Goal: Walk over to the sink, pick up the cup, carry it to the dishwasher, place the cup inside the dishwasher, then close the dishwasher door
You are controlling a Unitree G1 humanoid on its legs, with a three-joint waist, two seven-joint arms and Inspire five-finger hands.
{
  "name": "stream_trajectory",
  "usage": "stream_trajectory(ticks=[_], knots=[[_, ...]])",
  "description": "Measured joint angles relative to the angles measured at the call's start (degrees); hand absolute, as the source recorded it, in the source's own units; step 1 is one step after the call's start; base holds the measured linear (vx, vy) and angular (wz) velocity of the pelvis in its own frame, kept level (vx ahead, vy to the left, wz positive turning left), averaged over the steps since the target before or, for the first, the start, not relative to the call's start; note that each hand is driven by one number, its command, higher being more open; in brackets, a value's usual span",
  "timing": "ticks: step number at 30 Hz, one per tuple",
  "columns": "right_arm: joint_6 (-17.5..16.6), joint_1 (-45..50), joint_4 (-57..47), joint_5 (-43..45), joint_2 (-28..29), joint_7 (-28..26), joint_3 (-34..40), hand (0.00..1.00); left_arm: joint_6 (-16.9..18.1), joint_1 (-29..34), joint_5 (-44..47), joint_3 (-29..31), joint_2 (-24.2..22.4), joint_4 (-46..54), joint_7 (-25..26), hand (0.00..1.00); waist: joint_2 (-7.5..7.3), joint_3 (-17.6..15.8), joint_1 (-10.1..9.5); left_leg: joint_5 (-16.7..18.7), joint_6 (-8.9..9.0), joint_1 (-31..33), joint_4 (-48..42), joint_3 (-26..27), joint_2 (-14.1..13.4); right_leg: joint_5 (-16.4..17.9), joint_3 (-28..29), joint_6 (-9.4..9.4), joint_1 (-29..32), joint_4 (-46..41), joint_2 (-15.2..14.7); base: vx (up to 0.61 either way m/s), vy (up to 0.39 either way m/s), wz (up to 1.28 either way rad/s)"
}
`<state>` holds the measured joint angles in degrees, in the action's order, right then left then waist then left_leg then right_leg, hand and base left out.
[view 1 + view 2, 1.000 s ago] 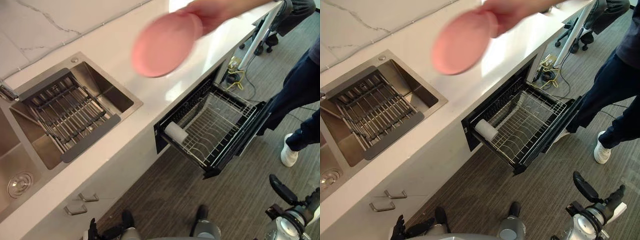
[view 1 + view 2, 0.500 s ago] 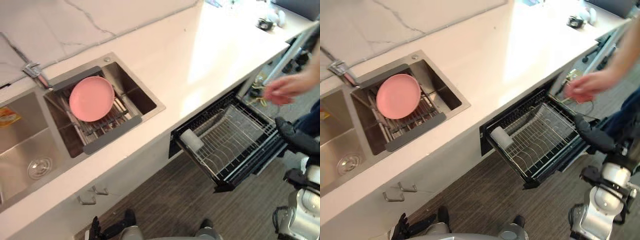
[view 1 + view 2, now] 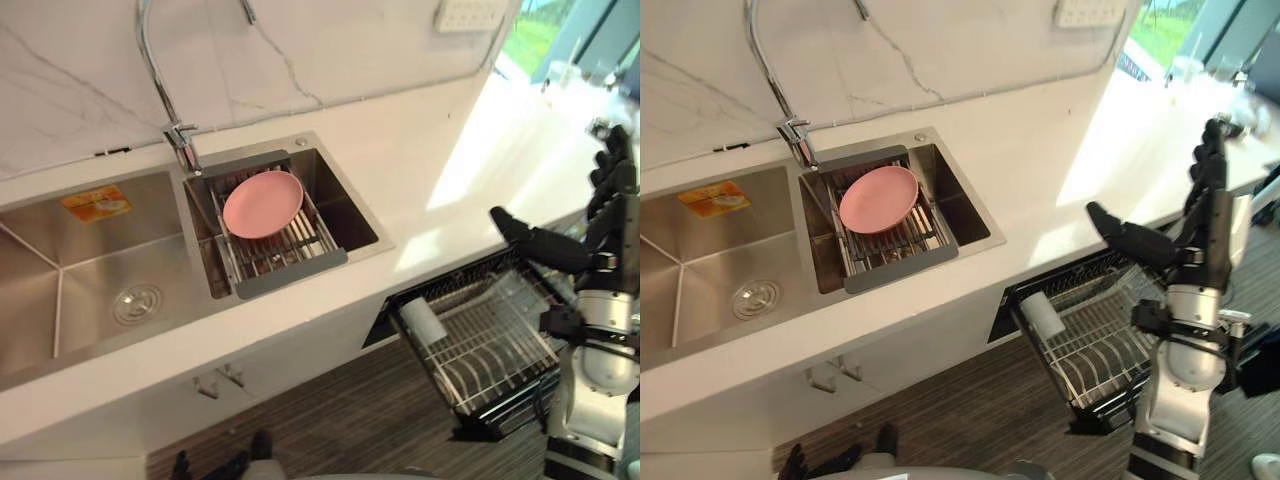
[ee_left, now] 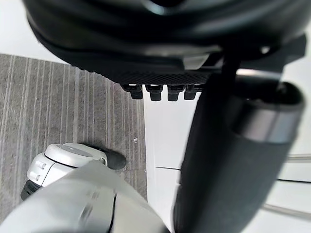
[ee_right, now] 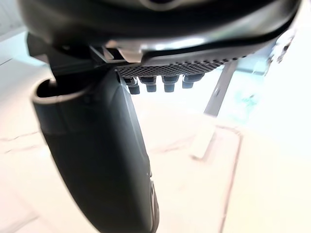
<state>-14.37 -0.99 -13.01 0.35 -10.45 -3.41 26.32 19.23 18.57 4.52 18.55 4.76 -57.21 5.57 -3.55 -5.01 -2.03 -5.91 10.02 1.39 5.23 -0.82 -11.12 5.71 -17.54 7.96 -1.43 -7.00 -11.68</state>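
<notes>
Pink disc in the sink: what is it? (A)

A plate point(image 3: 263, 203), lying face up on the grey rack point(image 3: 290, 262) set across the right basin of the steel sink point(image 3: 60, 265), just beside the base of the tap point(image 3: 166, 90). (B)

Where is the cup? (A)

The cup point(image 3: 423, 322), white, lies on its side in the far left corner of the wire basket of the dishwasher point(image 3: 490, 345). The dishwasher is open and its basket is drawn out from under the white worktop point(image 3: 420, 170), to the right of the sink. No hand touches the cup. (B)

State of the right hand? (A)

The right hand point(image 3: 1202, 240) is raised with its fingers straight and pointing up and its thumb spread wide toward the sink. It holds nothing. In the eye views it stands at the worktop's edge, above the right side of the basket and well apart from the cup. (B)

And the left hand? (A)

The left hand point(image 4: 160, 63) appears in its wrist view over grey striped floor point(image 4: 73, 107), fingers uncurled, thumb apart, palm empty. (B)
</notes>
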Motion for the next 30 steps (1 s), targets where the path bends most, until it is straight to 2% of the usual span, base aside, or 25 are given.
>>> stream_trajectory(ticks=[1, 4, 9, 11, 12, 16, 19, 24, 27, 28, 29, 30], knots=[[-0.7, -0.27, 0.0, -0.05, -0.14, -0.07, -0.68, 1.0, -0.25, -0.11, -0.06, 0.11, 0.19, -0.02, 0.18, 1.0, -0.37, 0.51, -0.2, -0.13, 0.33, -0.07, 0.07, -0.32, -0.54, -0.91, 0.98, 1.17, -1.79, 2.84, 1.28, 0.1, -0.193, 0.22], [-1.79, 0.34, 0.0, -2.26, -0.74, -0.32, -1.98, 1.0, -0.58, -0.3, -1.59, -0.4, -0.74, 0.34, 2.29, 1.0, 0.02, 0.68, -0.16, -0.17, 0.35, -0.33, -0.21, -0.76, -1.78, -1.03, 3.95, 0.86, -3.02, 3.48, 2.8, 0.1, -0.053, 0.12], [-2.07, 1.92, 0.01, -4.62, -0.93, -0.93, -4.62, 1.0, -2.51, -1.63, -2.48, -2.14, 0.22, 0.38, 4.25, 1.0, -0.06, 0.63, 0.1, -0.19, 0.36, -1.55, -0.23, -1.85, -1.29, -0.81, 5.17, 0.5, -5.23, 3.41, 2.52, 0.02, 0.015, 0.17], [-3.4, 1.92, -0.19, -6.99, -0.97, -1.41, -6.84, 1.0, -2.59, -1.83, -2.66, -2.2, 0.2, 0.44, 4.59, 1.0, -0.08, 0.62, 0.07, -0.42, 0.65, -1.8, -0.25, -2.93, -1.06, 0.34, 5.49, -0.38, -6.24, 3.37, 2.52, -0.07, -0.009, 0.24], [-4.0, 1.93, -0.79, -8.63, -1.03, -1.84, -7.87, 1.0, -2.73, -1.97, -2.95, -2.14, 0.3, 0.42, 4.64, 1.0, -0.32, 0.55, 0.07, -0.62, 0.82, -1.7, -0.24, -3.93, -0.66, 2.39, 7.09, 0.07, -6.62, 3.25, 2.49, -0.06, -0.019, 0.36], [-5.89, 1.86, -1.19, -11.81, -4.17, -4.4, -11.16, 1.0, -3.48, -1.42, -3.4, -1.42, -1.29, 0.33, 5.28, 1.0, 0.91, 0.31, -0.39, -0.92, 0.13, -1.95, 0.05, -6.56, -1.03, 5.76, 7.06, -0.2, -6.79, -0.09, 3.53, -0.09, -0.071, 0.35], [-7.87, 1.21, -1.19, -16.17, -5.58, -5.44, -13.24, 1.0, -3.46, -1.48, -3.43, -1.13, -1.34, 0.43, 5.56, 1.0, 0.65, 0.33, -1.73, -1.39, 0.36, -1.84, 0.0, -6.71, -0.97, 5.7, 6.95, -0.58, -6.8, -0.23, 3.56, -0.01, -0.024, 0.07], [-8.47, -2.13, -0.94, -25.07, -7.12, -5.49, -15.71, 1.0, -3.59, -1.85, -4.02, -1.07, -0.98, 0.8, 5.71, 1.0, 0.05, 0.43, -1.8, -2.39, 0.42, -0.6, -0.26, -7.77, 0.11, 5.28, 4.44, 0.03, -8.12, -0.2, 3.03, 0.06, -0.015, 0.32], [-6.37, -5.04, -0.18, -25.39, -8.67, -5.38, -16.04, 1.0, -3.89, -1.97, -5.43, -0.84, -1.0, 1.62, 5.68, 1.0, -0.6, 0.54, -1.87, -4.65, -1.22, 1.19, -0.3, -6.55, 1.6, 6.44, 0.73, -0.19, -10.0, 0.42, 2.66, -0.01, -0.016, 0.81], [-5.86, -5.29, -0.19, -25.39, -8.69, -5.1, -15.33, 1.0, -3.86, -2.09, -6.72, -0.7, -0.96, 2.08, 5.66, 1.0, -0.81, 0.5, -1.76, -5.97, -2.84, 2.28, -0.29, -4.75, 2.16, 6.63, -1.64, -0.35, -10.31, 0.43, 2.58, -0.06, -0.023, 1.34], [-4.72, -5.31, -0.06, -25.58, -8.8, -4.07, -14.59, 1.0, -3.76, -2.31, -8.7, 0.16, -1.03, 2.92, 5.57, 1.0, -1.36, 0.2, -1.6, -6.22, -5.68, 3.3, -0.3, -0.22, 2.47, 6.67, -4.61, -0.32, -10.89, 0.5, 2.36, -0.05, -0.013, 1.13], [-4.11, -5.3, 0.28, -26.1, -8.72, -3.55, -14.29, 1.0, -3.73, -2.45, -9.05, 0.41, -1.11, 2.94, 5.55, 1.0, -1.55, 0.1, -1.73, -6.08, -6.81, 3.58, -0.35, 1.33, 2.45, 6.65, -5.91, -0.28, -11.43, 0.58, 2.26, -0.05, -0.008, 1.24]])
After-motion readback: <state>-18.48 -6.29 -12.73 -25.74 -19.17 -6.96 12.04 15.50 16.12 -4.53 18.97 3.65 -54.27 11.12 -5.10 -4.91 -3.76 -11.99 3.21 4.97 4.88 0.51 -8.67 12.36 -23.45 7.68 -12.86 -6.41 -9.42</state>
